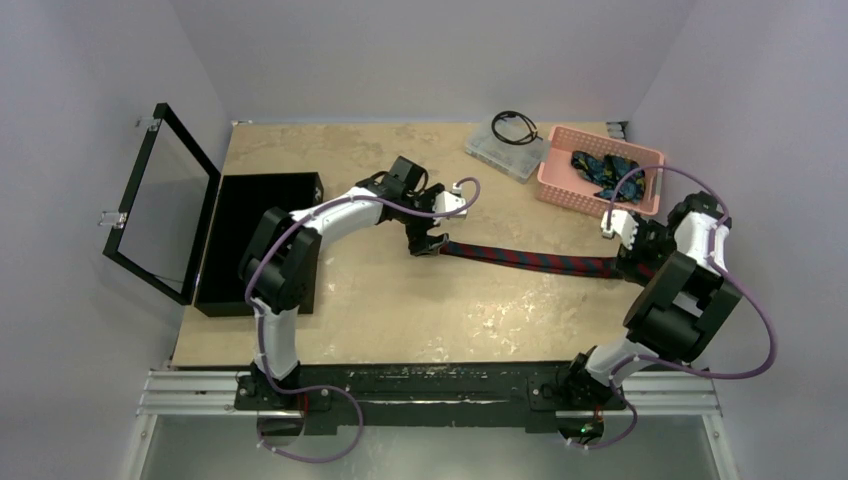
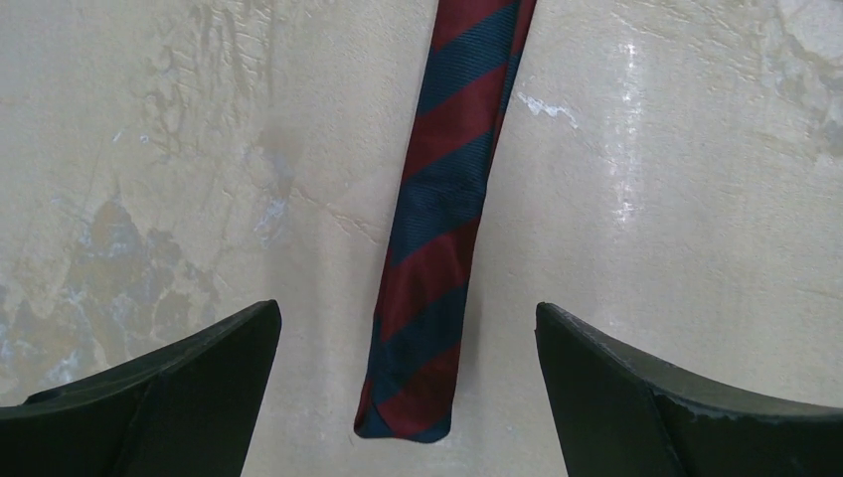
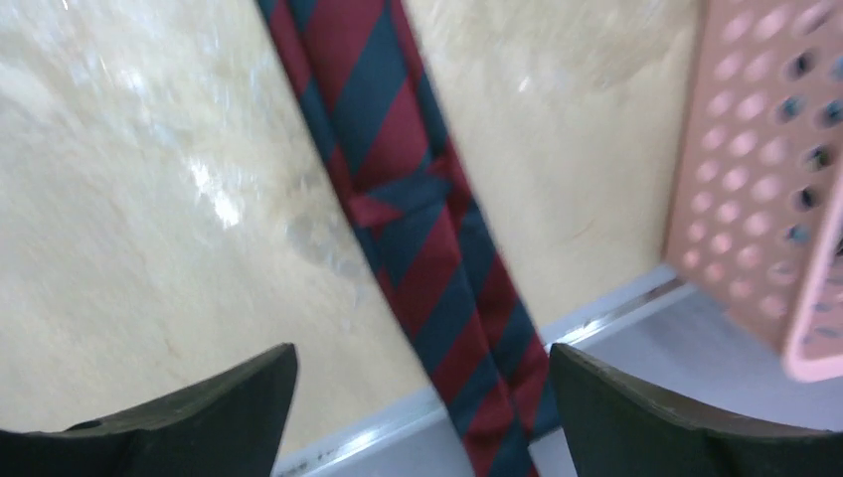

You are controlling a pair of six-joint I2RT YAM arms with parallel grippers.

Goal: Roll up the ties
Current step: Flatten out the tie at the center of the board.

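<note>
Across the middle of the table (image 1: 400, 310), the maroon tie (image 1: 530, 260) is lying flat and nearly straight, running from the centre toward 3 o'clock. Its narrow end is resting between the fingers of the left gripper (image 2: 408, 306), which are standing spread wide, each well clear of the cloth and pinching nothing. At 3 o'clock the right gripper (image 3: 422, 348) is hovering over the tie's other stretch with its fingers likewise spread, and the cloth is passing between them untouched. There two strips of it are overlapping and crossing the table's edge strip. The pink basket (image 1: 553, 190) is sitting at 1 o'clock, near that edge, holding the blue ties (image 1: 600, 168) in a heap. A clear box (image 1: 500, 155) is sitting just beside the basket with a black cable (image 1: 514, 128) on top. An open black case (image 1: 262, 245) is occupying the 9 o'clock edge. Bare tabletop is showing along both sides of the maroon tie, toward 12 and toward 6 o'clock.
</note>
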